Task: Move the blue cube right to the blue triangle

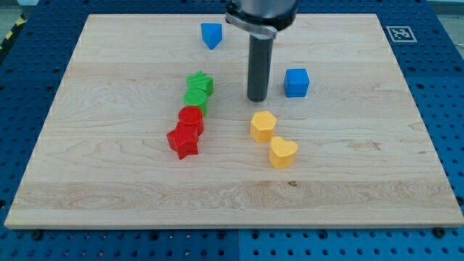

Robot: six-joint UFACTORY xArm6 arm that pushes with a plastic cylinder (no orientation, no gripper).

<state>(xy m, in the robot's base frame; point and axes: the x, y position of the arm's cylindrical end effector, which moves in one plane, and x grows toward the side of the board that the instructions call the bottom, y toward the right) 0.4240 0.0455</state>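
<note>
My tip [257,98] stands on the desk [362,188] just left of the blue cube [296,83], with a small gap between them. The blue triangle [211,35] lies farther away and to the left, well apart from the cube. There are no jaws here, only the rod, so nothing is held. To do this step well, I judge the tip should first go around to the right side of the cube, then push it left and away, slowly, so that it stops just right of the triangle. The cube has no long axis; one flat face looks toward the near edge, slightly turned.
</note>
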